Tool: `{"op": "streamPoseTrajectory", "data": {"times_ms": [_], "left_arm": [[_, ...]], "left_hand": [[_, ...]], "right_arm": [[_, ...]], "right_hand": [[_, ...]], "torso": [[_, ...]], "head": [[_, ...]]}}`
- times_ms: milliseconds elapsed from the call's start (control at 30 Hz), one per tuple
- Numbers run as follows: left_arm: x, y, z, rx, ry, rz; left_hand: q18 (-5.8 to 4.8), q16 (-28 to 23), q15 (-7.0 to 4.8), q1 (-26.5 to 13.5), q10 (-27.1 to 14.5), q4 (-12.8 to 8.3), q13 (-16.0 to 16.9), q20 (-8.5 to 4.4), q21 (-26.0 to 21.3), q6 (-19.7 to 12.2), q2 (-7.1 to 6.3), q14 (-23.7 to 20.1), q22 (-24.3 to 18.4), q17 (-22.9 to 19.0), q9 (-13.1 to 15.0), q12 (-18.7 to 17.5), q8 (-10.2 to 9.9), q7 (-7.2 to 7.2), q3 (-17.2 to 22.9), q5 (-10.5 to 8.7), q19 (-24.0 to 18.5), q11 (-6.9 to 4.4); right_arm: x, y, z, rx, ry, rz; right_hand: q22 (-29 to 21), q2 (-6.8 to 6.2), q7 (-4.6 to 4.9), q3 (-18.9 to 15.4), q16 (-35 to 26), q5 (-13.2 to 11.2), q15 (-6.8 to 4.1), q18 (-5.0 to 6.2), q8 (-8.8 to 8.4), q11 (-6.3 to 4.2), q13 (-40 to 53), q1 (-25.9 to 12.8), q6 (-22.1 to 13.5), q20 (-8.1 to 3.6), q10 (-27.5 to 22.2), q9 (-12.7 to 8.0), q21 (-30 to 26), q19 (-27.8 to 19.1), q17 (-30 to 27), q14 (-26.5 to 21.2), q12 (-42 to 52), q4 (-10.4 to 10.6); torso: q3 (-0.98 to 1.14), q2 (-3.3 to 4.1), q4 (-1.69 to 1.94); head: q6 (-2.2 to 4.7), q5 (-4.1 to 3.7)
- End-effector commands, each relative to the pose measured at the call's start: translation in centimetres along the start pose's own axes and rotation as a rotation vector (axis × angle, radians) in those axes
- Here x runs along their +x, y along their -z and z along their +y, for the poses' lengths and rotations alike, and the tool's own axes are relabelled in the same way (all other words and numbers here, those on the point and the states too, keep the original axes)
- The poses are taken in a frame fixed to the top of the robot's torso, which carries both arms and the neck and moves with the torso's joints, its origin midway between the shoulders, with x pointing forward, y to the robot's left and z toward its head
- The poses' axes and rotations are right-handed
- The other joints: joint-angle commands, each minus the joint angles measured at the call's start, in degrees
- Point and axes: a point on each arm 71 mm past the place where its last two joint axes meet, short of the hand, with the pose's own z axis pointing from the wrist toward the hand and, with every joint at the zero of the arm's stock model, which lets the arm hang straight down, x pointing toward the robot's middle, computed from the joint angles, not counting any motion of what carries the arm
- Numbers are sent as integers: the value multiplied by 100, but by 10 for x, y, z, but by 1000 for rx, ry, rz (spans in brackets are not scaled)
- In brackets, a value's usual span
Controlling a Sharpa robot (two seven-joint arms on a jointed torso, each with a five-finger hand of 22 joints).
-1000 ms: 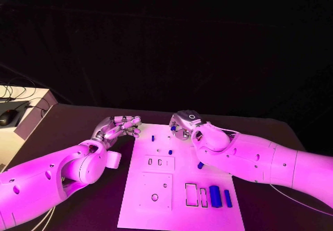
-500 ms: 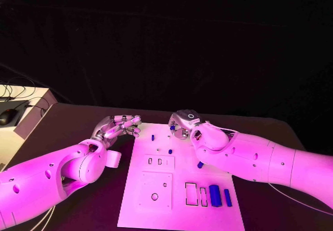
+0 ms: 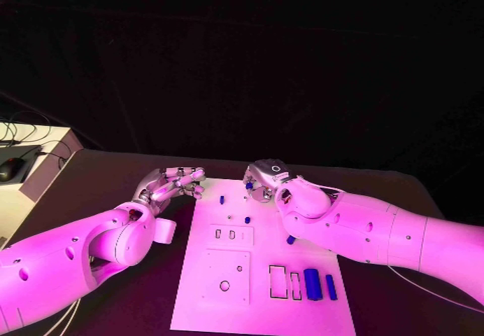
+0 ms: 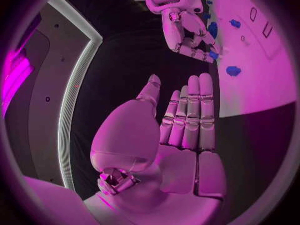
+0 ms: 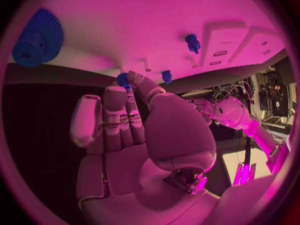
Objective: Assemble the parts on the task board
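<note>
The right hand (image 3: 264,183) pinches a small blue peg (image 5: 123,80) over the white task board (image 3: 264,301); the left hand (image 3: 173,183) rests empty, fingers apart.

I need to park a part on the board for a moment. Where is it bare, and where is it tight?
The task board is bare along its near edge, below the square plate and the blue blocks. Bare black table lies to the board's left. It is crowded at the far end, where the left hand and right hand flank the small pegs.
</note>
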Motion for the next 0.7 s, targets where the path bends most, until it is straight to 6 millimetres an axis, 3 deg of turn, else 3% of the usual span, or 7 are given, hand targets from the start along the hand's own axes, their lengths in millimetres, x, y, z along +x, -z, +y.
{"op": "streamPoseTrajectory", "data": {"times_ms": [33,467,700], "left_arm": [[2,0,-1,5,8,14],[2,0,-1,4,8,14],[1,0,-1,4,7,13]], "left_hand": [[35,-28,4,16,-49,-21,-2,0,10,-33,44,-39,-5,-4,2,-21,-4,-13,2,-8,-22,-8],[35,-30,6,19,-50,-26,-2,1,19,-41,54,-43,-17,-7,2,-20,-4,-14,3,-9,-26,-8],[35,-32,8,19,-58,-30,-2,2,28,-58,55,-46,-32,-11,1,-21,-5,-8,-3,-9,-29,-4]], "right_arm": [[1,-1,3,-16,-1,13],[5,-2,0,-13,1,29],[6,-2,0,-17,-7,17]], "right_hand": [[852,-24,-2,22,-39,-10,-4,1,4,-193,5,42,-42,9,208,-8,-38,22,8,-2,17,18],[814,-120,26,45,-89,-74,29,29,3,-141,-7,-13,-159,35,57,-31,-191,-26,-12,-9,10,74],[747,-245,73,74,-171,-179,88,82,3,-43,-17,-70,-327,76,-270,-49,-451,-98,-62,-25,8,144]], "torso": [[-1,2,-2],[0,9,6],[-6,6,16]], "head": [[-9,-5],[-31,-9],[-55,-2]]}}
